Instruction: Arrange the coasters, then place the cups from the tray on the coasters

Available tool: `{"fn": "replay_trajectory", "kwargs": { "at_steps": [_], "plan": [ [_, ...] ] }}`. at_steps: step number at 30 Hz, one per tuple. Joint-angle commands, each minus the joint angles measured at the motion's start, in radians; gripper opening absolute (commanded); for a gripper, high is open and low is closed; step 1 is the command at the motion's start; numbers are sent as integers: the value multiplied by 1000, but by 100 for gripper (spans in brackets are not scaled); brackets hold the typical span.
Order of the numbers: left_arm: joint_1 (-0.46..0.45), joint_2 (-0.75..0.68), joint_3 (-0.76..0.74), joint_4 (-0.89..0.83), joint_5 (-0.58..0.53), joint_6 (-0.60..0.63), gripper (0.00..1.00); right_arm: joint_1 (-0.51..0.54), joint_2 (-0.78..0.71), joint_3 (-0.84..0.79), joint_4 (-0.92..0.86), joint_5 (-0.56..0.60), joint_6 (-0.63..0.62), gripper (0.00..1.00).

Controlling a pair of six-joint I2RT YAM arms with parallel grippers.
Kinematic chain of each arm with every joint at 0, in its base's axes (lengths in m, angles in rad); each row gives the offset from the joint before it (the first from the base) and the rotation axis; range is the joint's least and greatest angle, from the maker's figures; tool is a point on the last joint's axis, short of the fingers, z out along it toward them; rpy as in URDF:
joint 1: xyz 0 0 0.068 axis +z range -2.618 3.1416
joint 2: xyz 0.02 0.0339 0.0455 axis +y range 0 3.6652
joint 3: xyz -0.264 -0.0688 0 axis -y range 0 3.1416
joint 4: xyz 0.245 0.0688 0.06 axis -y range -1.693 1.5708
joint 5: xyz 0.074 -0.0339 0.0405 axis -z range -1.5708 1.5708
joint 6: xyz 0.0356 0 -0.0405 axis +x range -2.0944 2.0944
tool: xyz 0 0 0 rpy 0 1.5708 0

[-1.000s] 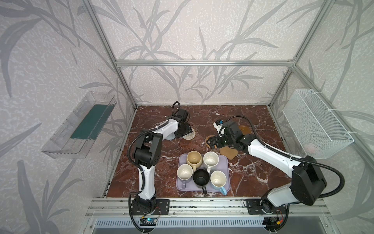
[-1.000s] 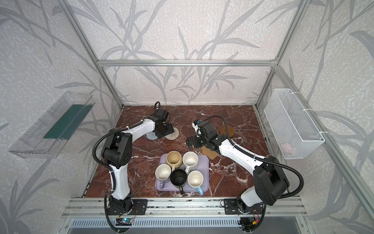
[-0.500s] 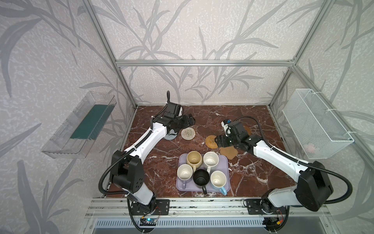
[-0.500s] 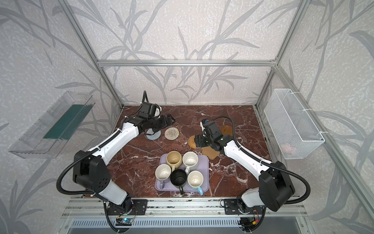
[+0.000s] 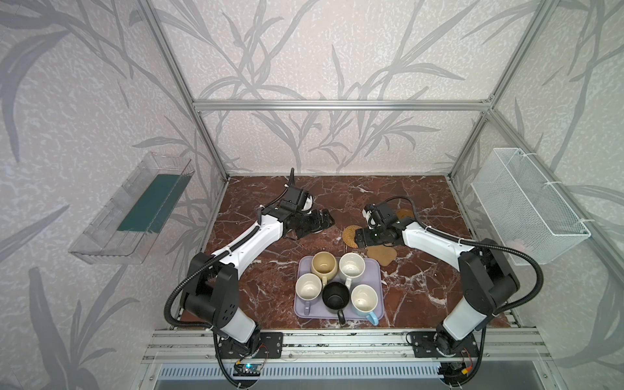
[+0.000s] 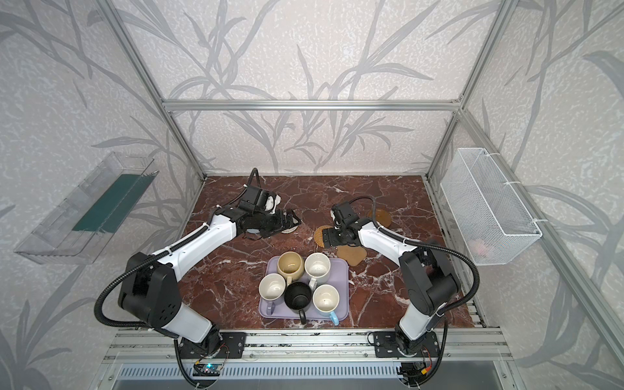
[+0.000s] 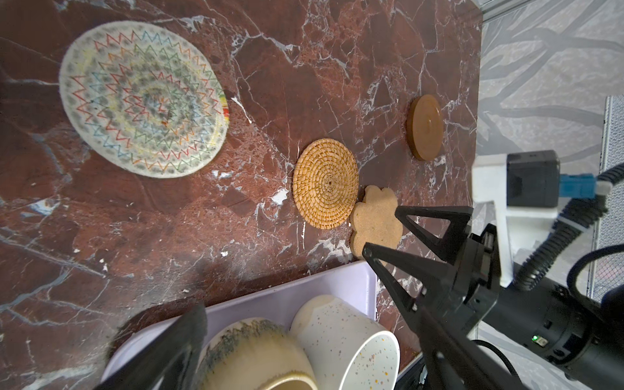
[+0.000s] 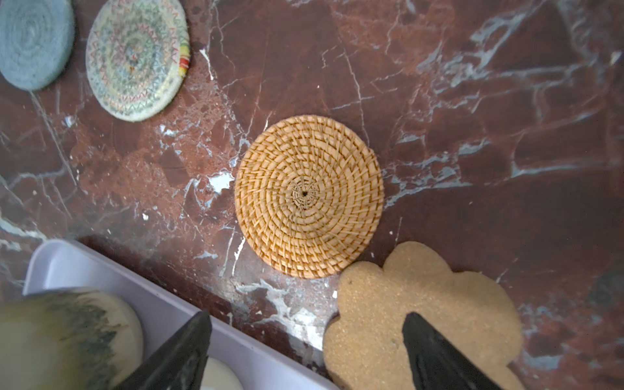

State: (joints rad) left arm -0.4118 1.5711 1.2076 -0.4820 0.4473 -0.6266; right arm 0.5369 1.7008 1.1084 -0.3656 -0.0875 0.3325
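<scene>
Hovering over the paw-shaped coaster (image 8: 422,304) just beside the rattan coaster (image 8: 309,196), the right gripper (image 8: 305,315) has fingers apart and empty — the left gripper (image 5: 327,218) likewise spread — and all five mugs (image 5: 324,268) stand upright on the tray (image 5: 378,280).
</scene>
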Motion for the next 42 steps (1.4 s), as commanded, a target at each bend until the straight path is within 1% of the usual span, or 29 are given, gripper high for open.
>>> {"fn": "replay_trajectory", "kwargs": {
  "at_steps": [1, 5, 16, 20, 29, 36, 42],
  "plan": [
    [-5, -18, -16, 16, -2, 16, 99, -3, 43, 46, 1, -15, -27, 62],
    [-8, -7, -19, 23, -1, 10, 99, -10, 96, 85, -11, -13, -35, 55],
    [-12, 9, -12, 25, -21, 4, 100, -11, 239, 189, -59, -49, -52, 51],
    [-12, 3, -17, 25, -42, 0, 99, -12, 285, 215, -81, -52, -50, 47],
    [-10, 2, -8, 17, -62, 1, 99, -13, 413, 354, -189, -20, -40, 47],
    [-10, 4, -9, 15, -72, -2, 99, -12, 489, 461, -221, -17, -38, 46],
    [-10, 4, -41, 93, -53, -48, 99, -12, 565, 590, -270, -24, -46, 46]
  ]
}}
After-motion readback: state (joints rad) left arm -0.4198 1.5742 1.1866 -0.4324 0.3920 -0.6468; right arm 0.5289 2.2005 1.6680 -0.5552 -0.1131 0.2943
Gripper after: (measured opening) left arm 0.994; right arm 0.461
